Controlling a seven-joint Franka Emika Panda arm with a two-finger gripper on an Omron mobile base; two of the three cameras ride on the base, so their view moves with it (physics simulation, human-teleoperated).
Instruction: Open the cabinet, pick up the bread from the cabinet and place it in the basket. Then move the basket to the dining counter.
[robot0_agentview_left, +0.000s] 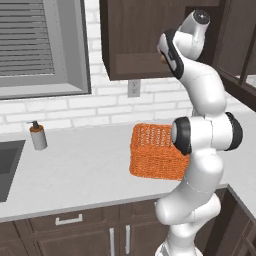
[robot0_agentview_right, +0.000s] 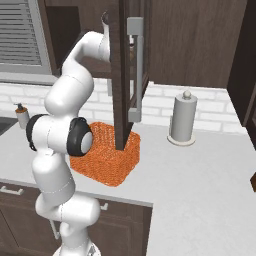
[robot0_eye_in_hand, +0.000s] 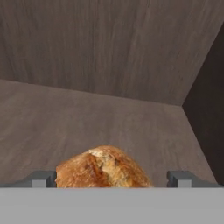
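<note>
We saw only the top of the bread (robot0_eye_in_hand: 103, 168) in the hand view; its lower part was cut off at the bottom. In the right base view, the open cabinet (robot0_agentview_right: 120, 75) door hid the hand, and the arm covered part of the basket (robot0_agentview_right: 107, 157).

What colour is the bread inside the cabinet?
The small rounded crusty bread loaf is golden-brown with darker orange-brown patches. The hand view shows it best.

The bread (robot0_eye_in_hand: 103, 168) (golden-brown, crusty) lies on the wooden shelf of the cabinet (robot0_eye_in_hand: 109, 52), between the spread fingertips (robot0_eye_in_hand: 43, 178) of the end effector (robot0_eye_in_hand: 111, 179), neither tip touching it.
</note>
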